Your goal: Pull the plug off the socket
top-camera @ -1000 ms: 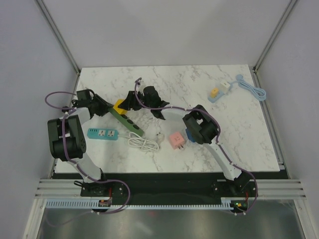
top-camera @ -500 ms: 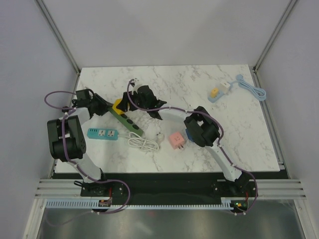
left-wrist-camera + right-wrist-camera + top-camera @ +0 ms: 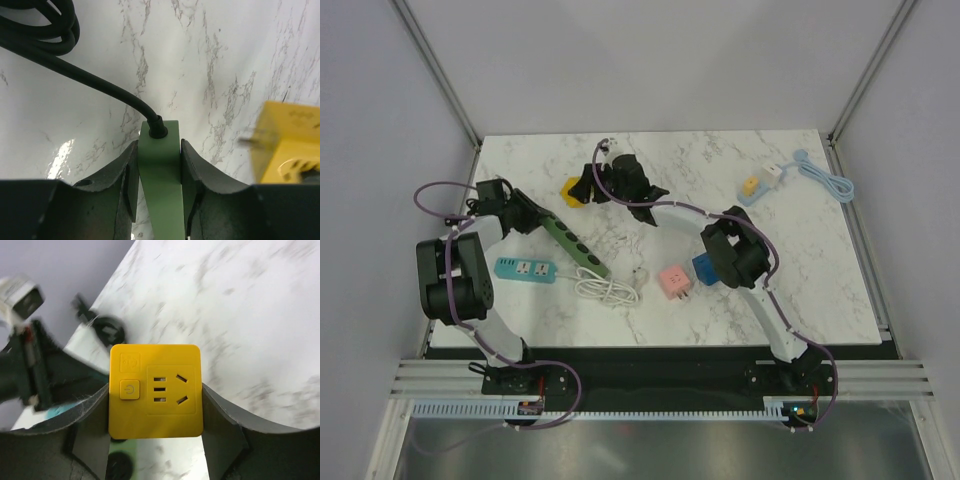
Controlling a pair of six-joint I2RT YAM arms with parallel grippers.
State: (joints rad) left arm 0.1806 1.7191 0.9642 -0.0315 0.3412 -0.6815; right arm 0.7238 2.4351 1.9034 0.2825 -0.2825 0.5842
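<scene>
Separation is seen between the yellow cube plug and the green power strip: the plug is off the strip and is held just beyond its far end, with bare marble between the two. The plug is clamped at its two side faces by the right gripper, whose jaws are set fairly wide around the cube. In the right wrist view the plug's front face is shown, with a square button and a set of socket slots. In the left wrist view blurred metal prongs are seen sticking out of the plug's side, clear of any socket.

The cord end of the green power strip is gripped by the left gripper, its jaws narrowed and pressed against both long sides of the strip. A black cord runs out of that end and curls away over the marble table.

Near the front edge a teal power strip is laid flat, with a coiled white cable just beside it. A pink cube adapter and a blue cube adapter are set side by side under the right arm. A light-blue cable is left at the far right corner.
</scene>
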